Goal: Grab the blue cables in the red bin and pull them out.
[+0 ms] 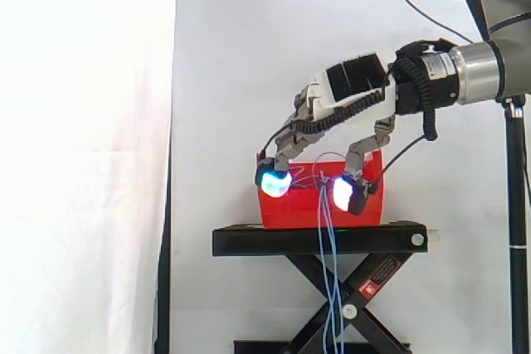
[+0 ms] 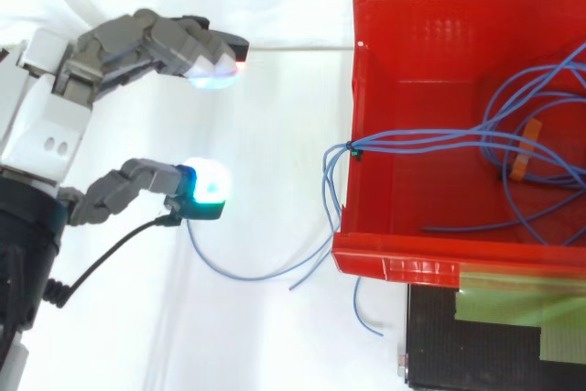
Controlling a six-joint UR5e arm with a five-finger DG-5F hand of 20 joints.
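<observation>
The red bin (image 2: 394,267) stands on a black stand (image 1: 319,238). A bundle of thin blue cables (image 2: 412,141) runs from inside the bin over its left wall and hangs down past the stand (image 1: 329,263). A small black tie binds the bundle at the wall. My hand (image 2: 41,125) hovers outside the bin, left of that wall. It is open: the fingers (image 2: 215,70) and the thumb (image 2: 206,185) stand well apart with nothing between them. One cable loop curves below the thumb, apart from it. In the side view the hand (image 1: 348,80) is at rim height, with a glowing pad on either side of the cables.
A small orange piece (image 2: 522,148) lies among the cables inside the bin. The stand's black top (image 2: 494,345) shows beside the bin, with scissor legs (image 1: 348,304) under it. A white curtain hangs behind.
</observation>
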